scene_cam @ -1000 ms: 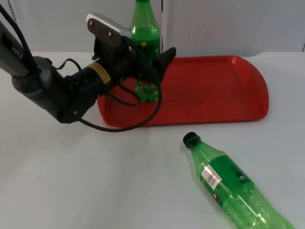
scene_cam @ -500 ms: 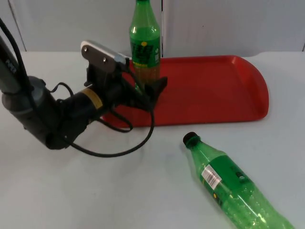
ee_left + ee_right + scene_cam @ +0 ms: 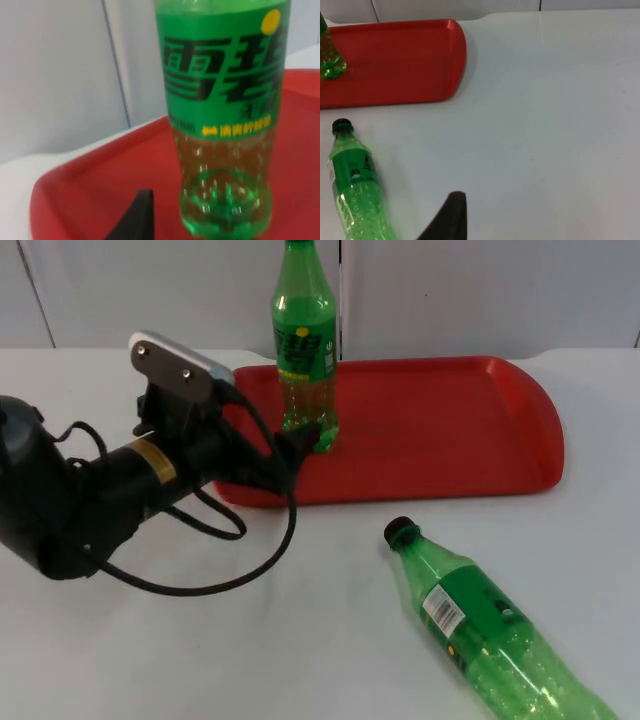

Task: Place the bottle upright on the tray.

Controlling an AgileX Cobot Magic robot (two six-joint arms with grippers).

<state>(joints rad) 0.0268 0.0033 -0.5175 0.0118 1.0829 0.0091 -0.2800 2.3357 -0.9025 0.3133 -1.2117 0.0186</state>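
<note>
While one green bottle (image 3: 303,345) stands upright on the red tray (image 3: 440,425), long axis vertical and cap up, the top view puts the left end effector (image 3: 285,448) just beside its base, apparently released from it, though whether the fingers are spread I cannot tell. A second bottle (image 3: 490,633) lies on the white counter (image 3: 250,640) well apart, cap toward the tray. From the left wrist, the standing bottle (image 3: 222,115) sits just ahead of the fingertip (image 3: 132,220); thin, slick plastic, probably light, best taken at the labelled waist. From the right wrist, the right end effector waits off to the right of the lying bottle (image 3: 357,190); its state is unclear.
</note>
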